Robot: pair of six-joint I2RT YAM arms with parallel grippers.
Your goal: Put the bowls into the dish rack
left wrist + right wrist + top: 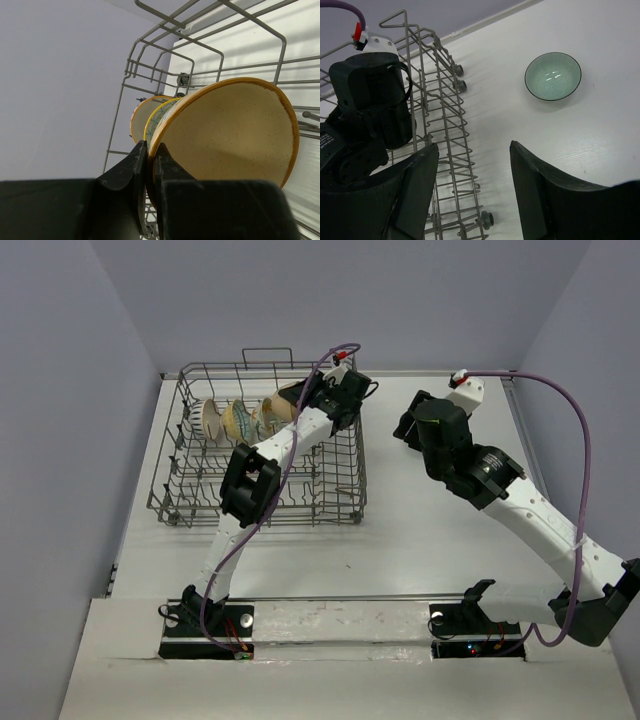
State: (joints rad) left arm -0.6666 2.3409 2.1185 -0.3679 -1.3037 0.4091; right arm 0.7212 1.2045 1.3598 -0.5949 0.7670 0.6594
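— Black fingers [125,170] of the left gripper [150,148] fill the bottom of its wrist view. They are pinching the rim of the tan bowl [230,135], one inside it and one outside.

— Where does that bowl sit?

— Inside the dish rack [200,47], tipped on edge, with its hollow turned toward the wrist camera. Two patterned bowls [159,114] stand just behind it, also on edge.

— And from above?

— The left arm reaches over the rack to its far side. A row of bowls stands there, with a white bowl [210,418] at the left end and the tan one at the right, under the gripper.

— What about the other arm?

— The right gripper [473,150] hangs over the table [600,125], just right of the rack, its jaws spread wide. A teal bowl [553,76] sits upright on the table beyond it, well apart from the rack.
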